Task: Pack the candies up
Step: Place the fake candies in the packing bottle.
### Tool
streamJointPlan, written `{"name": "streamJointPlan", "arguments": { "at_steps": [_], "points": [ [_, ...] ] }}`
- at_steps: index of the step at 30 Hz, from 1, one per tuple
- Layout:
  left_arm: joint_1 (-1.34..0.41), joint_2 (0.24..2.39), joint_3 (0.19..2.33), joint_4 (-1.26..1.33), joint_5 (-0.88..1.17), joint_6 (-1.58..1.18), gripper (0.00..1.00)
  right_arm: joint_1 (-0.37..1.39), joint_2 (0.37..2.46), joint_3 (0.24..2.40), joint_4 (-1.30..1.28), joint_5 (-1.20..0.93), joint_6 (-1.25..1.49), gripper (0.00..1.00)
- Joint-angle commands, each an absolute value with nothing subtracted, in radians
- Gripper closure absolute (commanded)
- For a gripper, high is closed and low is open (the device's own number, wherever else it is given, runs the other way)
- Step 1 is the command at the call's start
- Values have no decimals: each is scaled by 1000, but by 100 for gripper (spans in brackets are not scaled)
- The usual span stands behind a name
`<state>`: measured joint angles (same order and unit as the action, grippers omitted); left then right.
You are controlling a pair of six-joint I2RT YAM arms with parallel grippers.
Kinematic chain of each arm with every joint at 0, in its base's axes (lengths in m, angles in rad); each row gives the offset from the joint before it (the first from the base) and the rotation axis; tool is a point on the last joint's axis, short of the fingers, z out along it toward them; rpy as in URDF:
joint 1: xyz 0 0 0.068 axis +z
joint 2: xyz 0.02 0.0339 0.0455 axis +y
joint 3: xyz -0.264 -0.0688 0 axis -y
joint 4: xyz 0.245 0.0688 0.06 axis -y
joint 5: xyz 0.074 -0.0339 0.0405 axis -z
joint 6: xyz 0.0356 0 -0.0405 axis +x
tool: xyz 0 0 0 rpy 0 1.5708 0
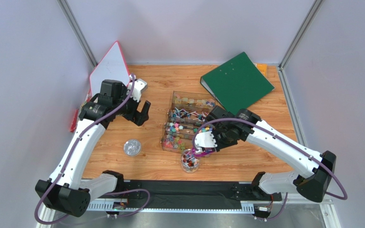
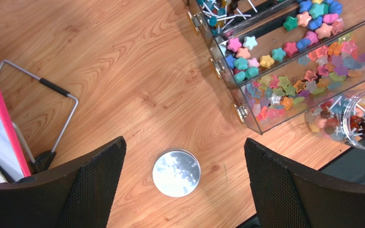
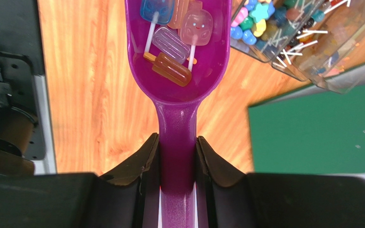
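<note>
Glossy translucent candies point(image 3: 196, 27) in smooth plastic scoop point(image 3: 176, 123); wood-grain table point(image 2: 122, 71).

A green binder point(image 1: 236, 81) lies far right on the wooden table point(image 1: 156, 94), a round silver lid point(image 1: 132, 147) front left

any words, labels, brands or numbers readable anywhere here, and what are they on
No text can be read in any view.
Dark green ring binder: plain cover, no label.
Clear plastic candy boxes: no print visible.
Purple plastic scoop: unmarked.
Pale pink candy in it: a small face, no letters.
Round silver lid: only reflections.
</note>
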<state>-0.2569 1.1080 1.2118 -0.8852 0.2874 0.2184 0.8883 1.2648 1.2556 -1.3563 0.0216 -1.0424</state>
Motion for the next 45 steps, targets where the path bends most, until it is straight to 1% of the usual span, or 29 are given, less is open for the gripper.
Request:
{"name": "streamJointPlan", "arguments": {
  "at_steps": [1, 9, 17, 26, 45],
  "points": [
    [-242, 1080, 1210, -847, 290, 209, 0, 951, 1275, 1246, -1500, 184, -979, 100],
    [-233, 1068, 1203, -833, 290, 199, 0, 1032, 1304, 1259, -1526, 314, -931, 100],
    [-233, 1077, 1230, -830, 305, 190, 1, 1143, 1299, 1215, -1595, 462, -879, 100],
    [-233, 1086, 1241, -819, 299, 183, 1, 1227, 1310, 1238, -1669, 531, -810, 100],
    [-233, 1134, 1307, -822, 299, 178, 1, 1244, 1302, 1233, -1671, 591, -816, 100]
  ]
}}
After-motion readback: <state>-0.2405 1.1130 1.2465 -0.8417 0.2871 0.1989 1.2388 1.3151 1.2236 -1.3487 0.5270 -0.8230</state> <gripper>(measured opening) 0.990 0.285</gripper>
